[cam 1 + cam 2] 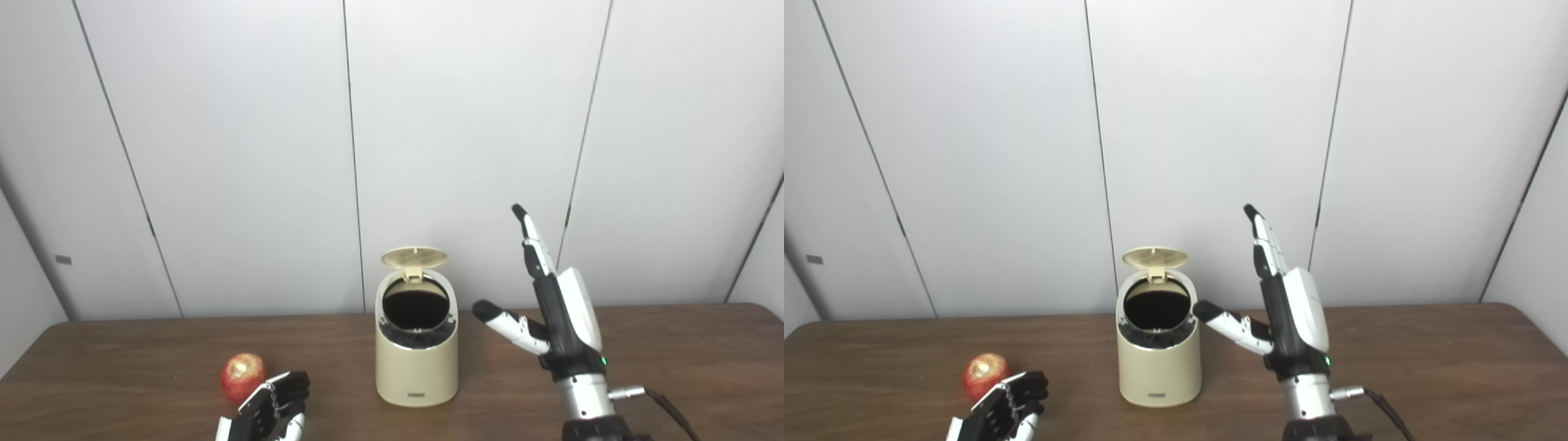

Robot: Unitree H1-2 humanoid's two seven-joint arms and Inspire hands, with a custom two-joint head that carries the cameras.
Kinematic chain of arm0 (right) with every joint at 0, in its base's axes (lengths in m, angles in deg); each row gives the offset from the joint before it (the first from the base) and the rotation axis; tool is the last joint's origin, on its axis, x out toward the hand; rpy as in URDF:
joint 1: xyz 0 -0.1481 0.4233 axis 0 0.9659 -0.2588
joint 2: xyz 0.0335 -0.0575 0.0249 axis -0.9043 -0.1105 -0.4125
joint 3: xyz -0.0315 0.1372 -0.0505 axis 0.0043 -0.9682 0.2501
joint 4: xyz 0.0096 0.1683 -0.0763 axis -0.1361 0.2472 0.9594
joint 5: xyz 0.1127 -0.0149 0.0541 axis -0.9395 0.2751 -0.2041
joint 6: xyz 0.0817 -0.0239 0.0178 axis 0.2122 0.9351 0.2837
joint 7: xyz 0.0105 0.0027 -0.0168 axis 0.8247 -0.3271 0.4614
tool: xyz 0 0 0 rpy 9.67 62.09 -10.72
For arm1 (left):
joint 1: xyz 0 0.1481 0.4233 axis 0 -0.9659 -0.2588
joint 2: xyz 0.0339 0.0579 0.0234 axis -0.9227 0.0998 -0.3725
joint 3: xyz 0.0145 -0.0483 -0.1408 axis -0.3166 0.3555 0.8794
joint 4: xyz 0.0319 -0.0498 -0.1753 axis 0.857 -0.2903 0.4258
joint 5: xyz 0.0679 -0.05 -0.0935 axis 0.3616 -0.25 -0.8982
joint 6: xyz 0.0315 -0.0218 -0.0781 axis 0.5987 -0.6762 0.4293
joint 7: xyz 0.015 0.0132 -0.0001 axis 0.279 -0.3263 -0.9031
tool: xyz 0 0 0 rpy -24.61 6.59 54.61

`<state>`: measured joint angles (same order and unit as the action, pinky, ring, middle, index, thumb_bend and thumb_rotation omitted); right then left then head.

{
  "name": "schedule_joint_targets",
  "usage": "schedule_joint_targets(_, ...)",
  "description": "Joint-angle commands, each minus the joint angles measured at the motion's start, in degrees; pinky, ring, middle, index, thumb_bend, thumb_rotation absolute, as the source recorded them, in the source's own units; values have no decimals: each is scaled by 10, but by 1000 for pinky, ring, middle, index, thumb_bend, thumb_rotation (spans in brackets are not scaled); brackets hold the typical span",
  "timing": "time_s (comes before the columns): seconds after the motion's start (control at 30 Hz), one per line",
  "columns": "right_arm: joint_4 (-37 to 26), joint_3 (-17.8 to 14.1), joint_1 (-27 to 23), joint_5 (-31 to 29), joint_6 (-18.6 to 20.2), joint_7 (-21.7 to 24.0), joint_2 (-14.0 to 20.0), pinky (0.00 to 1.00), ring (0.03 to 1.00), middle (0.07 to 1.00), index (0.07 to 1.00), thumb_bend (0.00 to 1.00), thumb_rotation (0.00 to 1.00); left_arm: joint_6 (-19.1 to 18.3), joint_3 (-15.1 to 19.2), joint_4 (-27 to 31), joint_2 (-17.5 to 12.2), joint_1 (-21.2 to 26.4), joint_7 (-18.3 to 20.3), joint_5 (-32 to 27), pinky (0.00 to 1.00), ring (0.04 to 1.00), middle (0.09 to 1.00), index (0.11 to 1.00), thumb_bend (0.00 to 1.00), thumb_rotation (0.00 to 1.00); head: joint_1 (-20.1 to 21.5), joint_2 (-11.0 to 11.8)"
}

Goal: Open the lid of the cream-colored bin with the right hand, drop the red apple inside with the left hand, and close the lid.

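The cream-colored bin (416, 367) stands upright mid-table with its round lid (414, 257) tipped up at the back and the dark opening showing. The red apple (243, 376) lies on the table left of the bin. My left hand (269, 410) is partly closed, low at the front, just right of the apple and close to it; I cannot tell if it touches. My right hand (554, 312) is open and raised, fingers pointing up, to the right of the bin and apart from it. It holds nothing.
The brown wooden table (674, 367) stretches the full width, with its back edge against white wall panels. A cable (670, 410) trails from the right wrist at the lower right.
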<state>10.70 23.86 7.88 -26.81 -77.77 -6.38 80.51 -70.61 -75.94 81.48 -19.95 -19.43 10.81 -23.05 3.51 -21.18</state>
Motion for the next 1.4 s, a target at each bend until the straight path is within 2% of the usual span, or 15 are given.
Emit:
schedule_joint_targets(0.0, 17, -13, 14, 19, -60, -61, -1, 684, 802, 833, 827, 320, 628, 23, 7, -26, -12, -5, 0, -5, 680, 725, 723, 706, 194, 131, 1, 1)
schedule_joint_targets(0.03, 25, -17, 26, 18, -76, -74, -1, 651, 768, 792, 782, 258, 475, 22, 8, -26, -13, -5, 0, -5, 679, 727, 723, 708, 197, 152, 1, 1)
schedule_joint_targets(0.13, 52, -25, 58, 15, -131, -110, 5, 584, 705, 730, 718, 230, 221, 31, 11, -28, -17, -5, -2, -2, 669, 724, 721, 709, 188, 151, 5, 0)
schedule_joint_targets(0.33, 92, -42, 107, 1, -186, -141, 9, 521, 635, 672, 652, 268, 224, 53, 16, -21, -23, -9, -12, 13, 649, 720, 717, 703, 181, 102, 4, -1)
schedule_joint_targets(0.5, 106, -52, 131, -18, -202, -145, -3, 578, 661, 677, 667, 272, 186, 68, 22, -9, -24, -12, -21, 23, 643, 710, 718, 703, 155, 6, 5, -3)
schedule_joint_targets(0.6, 121, -55, 138, -22, -214, -149, -6, 617, 678, 682, 672, 282, 94, 63, 29, 12, -23, -13, -22, 16, 641, 708, 716, 700, 162, 98, 5, -8)
schedule_joint_targets(0.63, 122, -56, 137, -26, -214, -147, -7, 639, 690, 687, 678, 287, 120, 65, 32, 23, -25, -13, -27, 27, 658, 716, 721, 709, 171, 193, 3, -8)
schedule_joint_targets(0.7, 121, -58, 135, -30, -213, -145, -10, 634, 691, 689, 677, 292, 189, 81, 39, 34, -29, -10, -44, 66, 660, 716, 719, 711, 188, 252, 3, -8)
schedule_joint_targets(0.77, 122, -60, 133, -34, -214, -144, -10, 621, 688, 687, 672, 287, 214, 87, 48, 47, -38, -4, -78, 147, 584, 680, 699, 690, 284, 137, -4, -10)
schedule_joint_targets(0.83, 121, -61, 132, -36, -211, -141, -10, 618, 690, 690, 669, 284, 256, 65, 59, 61, -44, 3, -102, 200, 589, 698, 706, 692, 512, 130, -7, -10)
schedule_joint_targets(0.9, 120, -61, 131, -33, -208, -140, -10, 617, 690, 687, 669, 283, 314, 16, 69, 76, -50, 11, -112, 242, 712, 768, 748, 747, 751, 188, -8, -10)
schedule_joint_targets(0.97, 120, -62, 132, -36, -205, -137, -10, 620, 692, 688, 670, 277, 318, -32, 75, 85, -61, 22, -107, 269, 756, 806, 792, 791, 855, 216, -9, -10)
schedule_joint_targets(1.1, 119, -66, 134, -29, -200, -136, -8, 621, 695, 689, 672, 271, 292, -110, 73, 81, -89, 44, -84, 295, 813, 865, 848, 874, 954, 245, -20, -11)
schedule_joint_targets(1.23, 121, -69, 136, -31, -206, -134, -4, 615, 692, 689, 672, 288, 374, -165, 67, 52, -115, 73, -73, 298, 868, 940, 893, 914, 993, 220, -29, -12)
schedule_joint_targets(1.37, 122, -70, 138, -32, -210, -133, 3, 603, 686, 690, 675, 281, 367, -189, 53, 20, -135, 99, -81, 310, 794, 928, 924, 931, 999, 230, -41, -14)
